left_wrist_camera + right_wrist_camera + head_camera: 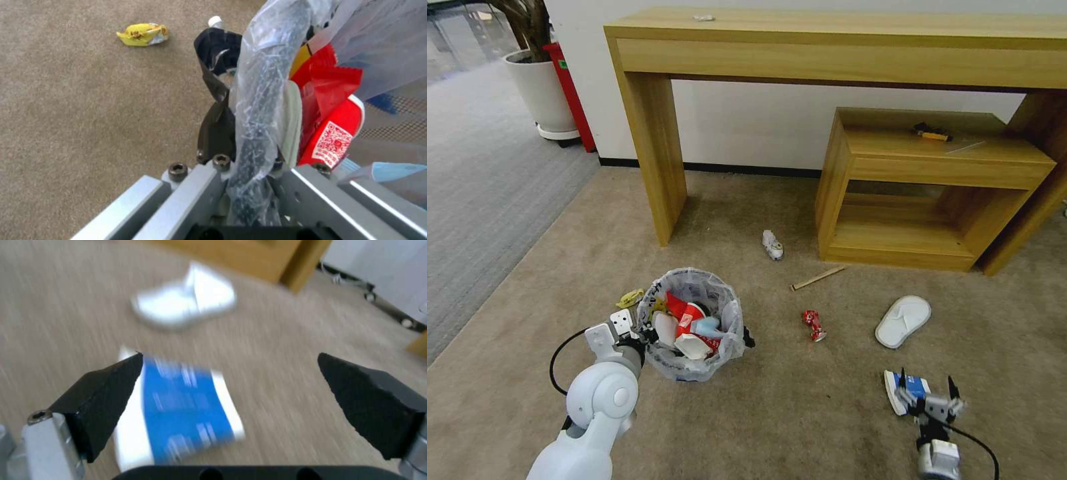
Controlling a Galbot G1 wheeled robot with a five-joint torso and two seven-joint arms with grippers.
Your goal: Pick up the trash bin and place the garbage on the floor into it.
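While the left pincer [642,331] pinched the bagged rim of the trash bin [694,325] at lower left of the head view, the right pincer [928,392] hung spread wide over a blue-white packet [908,388] at lower right, on the floor [800,413]. That packet looked light, flat and floppy, likely slick, so I judged a long edge the best hold. A white slipper [903,321] lay nearby, soft and easy to squeeze mid-sole. The bin, already holding wrappers and cups, seemed light, though its plastic bag could slip.
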